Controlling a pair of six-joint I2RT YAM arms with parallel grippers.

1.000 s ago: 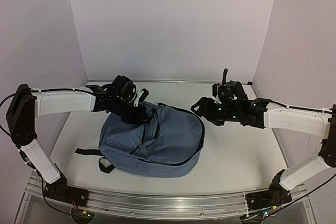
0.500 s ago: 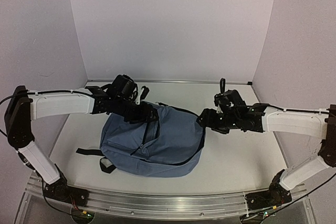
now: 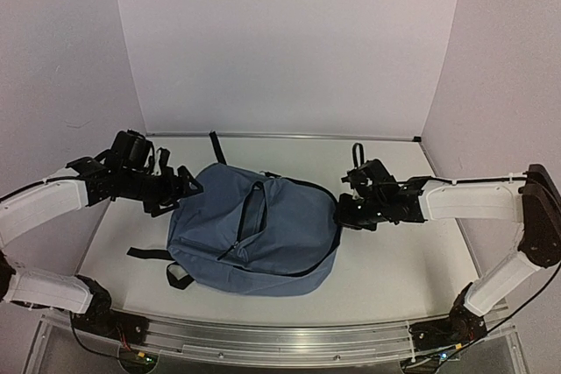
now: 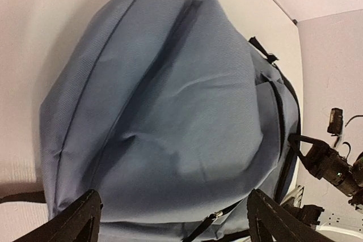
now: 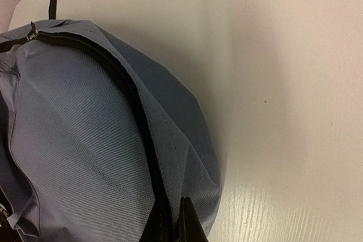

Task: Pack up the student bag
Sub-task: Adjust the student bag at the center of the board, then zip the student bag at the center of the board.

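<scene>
The student bag [image 3: 263, 234] is a slate-blue backpack lying flat mid-table, its front pocket zip gaping open. My left gripper [image 3: 186, 187] hovers just off the bag's upper left edge, open, with nothing between its fingers. In the left wrist view the bag [image 4: 170, 111] fills the frame beyond the wide-apart left gripper [image 4: 181, 225]. My right gripper [image 3: 342, 213] is at the bag's right edge. The right wrist view shows this gripper [image 5: 178, 226] shut on a fold of the bag [image 5: 74, 140] beside its black zip line [image 5: 139, 134].
Black straps [image 3: 145, 254] trail from the bag's lower left, and another strap [image 3: 215, 146] points toward the back wall. An aluminium rail [image 3: 263, 339] runs along the near table edge. Walls close in on three sides. The right arm [image 4: 329, 162] shows in the left wrist view.
My left gripper opened and drew back leftward off the bag's top. My right gripper came down onto the bag's right edge and shut on the fabric there.
</scene>
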